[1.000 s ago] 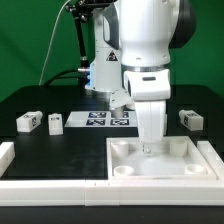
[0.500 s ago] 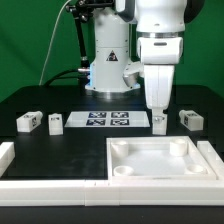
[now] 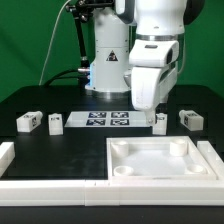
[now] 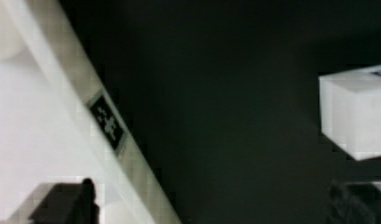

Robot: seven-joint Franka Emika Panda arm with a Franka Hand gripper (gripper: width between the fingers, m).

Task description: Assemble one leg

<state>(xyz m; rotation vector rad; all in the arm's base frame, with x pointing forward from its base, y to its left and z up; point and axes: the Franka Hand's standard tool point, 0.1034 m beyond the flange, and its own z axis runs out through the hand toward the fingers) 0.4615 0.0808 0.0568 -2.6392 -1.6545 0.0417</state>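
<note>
Four small white legs with tags lie on the black table: two at the exterior view's left (image 3: 28,121) (image 3: 56,122), one at the right (image 3: 188,118), and one (image 3: 160,125) just past the marker board's right end. My gripper (image 3: 156,115) hangs over that last leg; contact is hidden. In the wrist view the gripper (image 4: 208,200) is open and empty, with dark fingertips (image 4: 62,200) far apart. A white leg (image 4: 356,112) lies off to one side, outside the jaws. The large white tray-like part (image 3: 200,158) lies in front.
The marker board (image 3: 108,120) lies flat behind the tray-like part. A white frame runs along the table's left (image 3: 5,155) and front edge. The robot base stands at the back. A white edge with a small tag (image 4: 102,118) fills one side of the wrist view.
The gripper has left the tray-like part and moved back and toward the exterior view's right, to the leg beside the marker board. The hand has since turned. No part has moved.
</note>
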